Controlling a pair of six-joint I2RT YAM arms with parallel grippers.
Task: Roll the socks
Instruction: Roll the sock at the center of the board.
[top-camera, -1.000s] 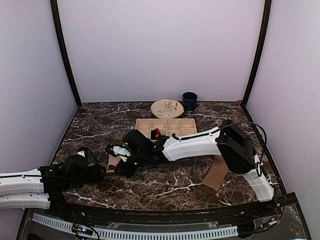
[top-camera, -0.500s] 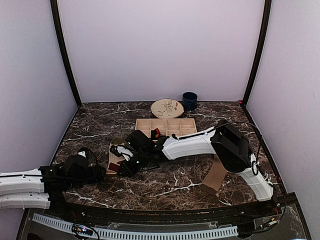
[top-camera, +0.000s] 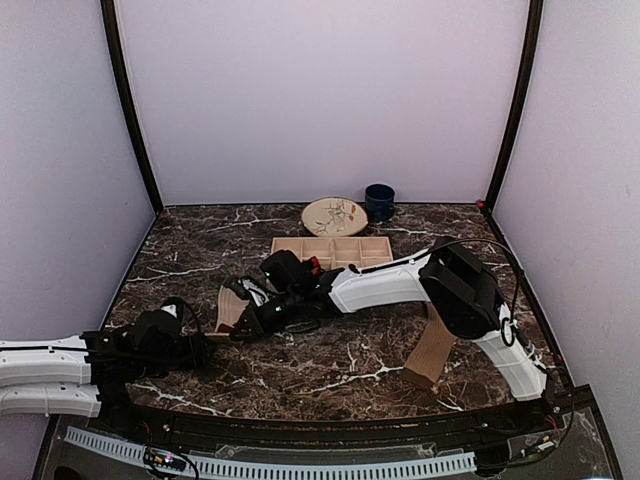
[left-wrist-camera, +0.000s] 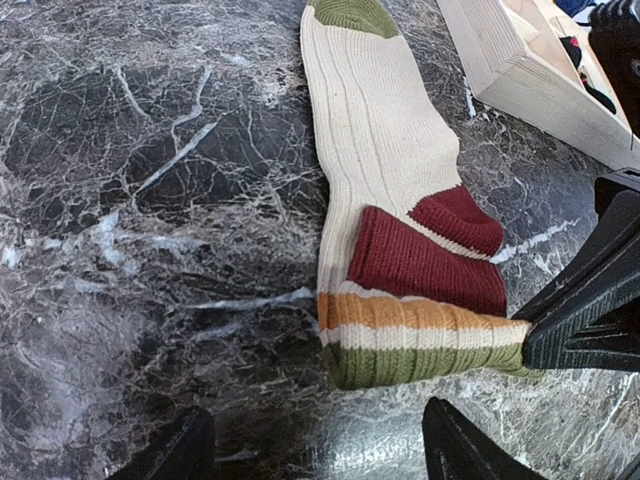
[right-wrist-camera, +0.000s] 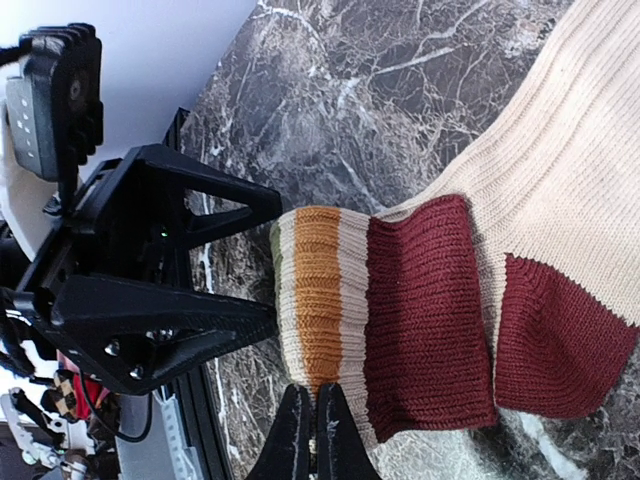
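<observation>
A striped sock (left-wrist-camera: 385, 180), beige with maroon, orange, cream and green bands, lies flat on the marble left of centre (top-camera: 229, 303). Its banded end is folded back over itself. My right gripper (right-wrist-camera: 315, 425) is shut on the edge of that folded end (right-wrist-camera: 330, 300), reaching in from the right (left-wrist-camera: 548, 333). My left gripper (left-wrist-camera: 320, 455) stands open just short of the green band, touching nothing. A plain tan sock (top-camera: 433, 347) lies at the right under my right arm. Something dark with a bit of red (top-camera: 312, 265) lies in the wooden tray.
A wooden tray with compartments (top-camera: 345, 240) stands just behind the striped sock, its corner close to the sock (left-wrist-camera: 520, 80). Behind it are a patterned plate (top-camera: 335, 216) and a dark blue mug (top-camera: 379, 201). Walls enclose three sides.
My right gripper has moved a little toward the back with the sock's end, and more of the sock shows. My left gripper has eased back slightly toward the near edge.
</observation>
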